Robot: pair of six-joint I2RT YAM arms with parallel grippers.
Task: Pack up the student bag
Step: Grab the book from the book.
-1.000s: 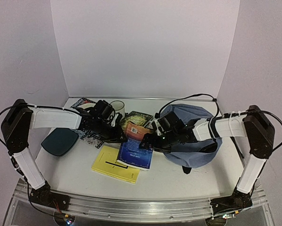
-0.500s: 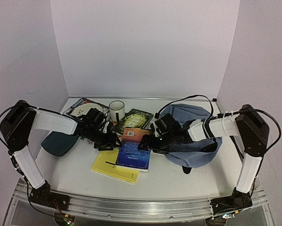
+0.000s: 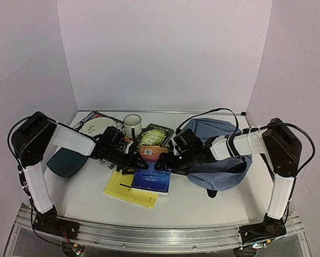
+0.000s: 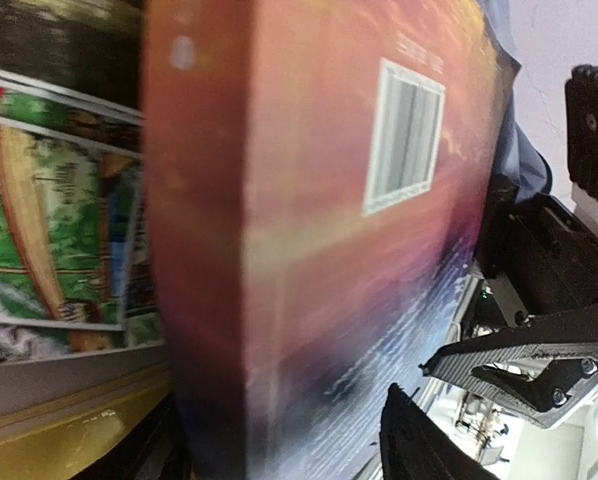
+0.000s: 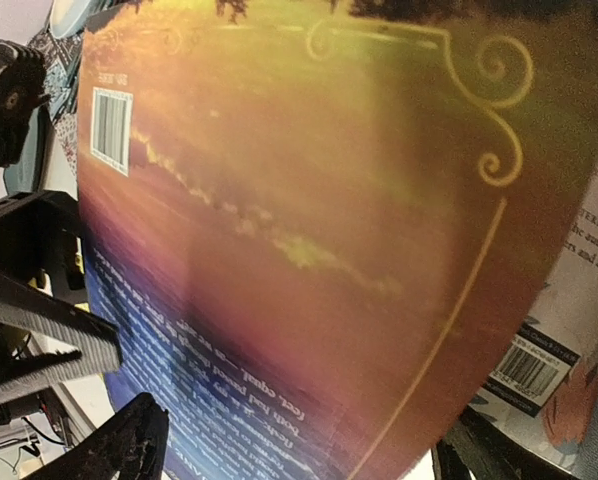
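The student bag [image 3: 220,155] slumps blue-grey at the right of the table, behind my right arm. An orange-and-blue book [image 3: 151,170] lies in the middle on top of a yellow book [image 3: 127,191]. My left gripper [image 3: 130,160] is at its left edge and my right gripper [image 3: 167,161] at its right edge. The left wrist view is filled by the book [image 4: 309,230], spine towards me, with my open left gripper [image 4: 289,440] straddling it. In the right wrist view its back cover [image 5: 309,220] lies across my open right gripper [image 5: 299,445].
A green book [image 3: 155,135], a white mug [image 3: 132,125] and a plate [image 3: 93,128] on a patterned magazine sit behind the grippers. A dark teal tray [image 3: 66,160] lies at the left. The back wall and side walls close in the table.
My left gripper has opened and moved forward and right along the book's left edge. The book has settled lower onto the yellow book. The mug now shows behind the left arm.
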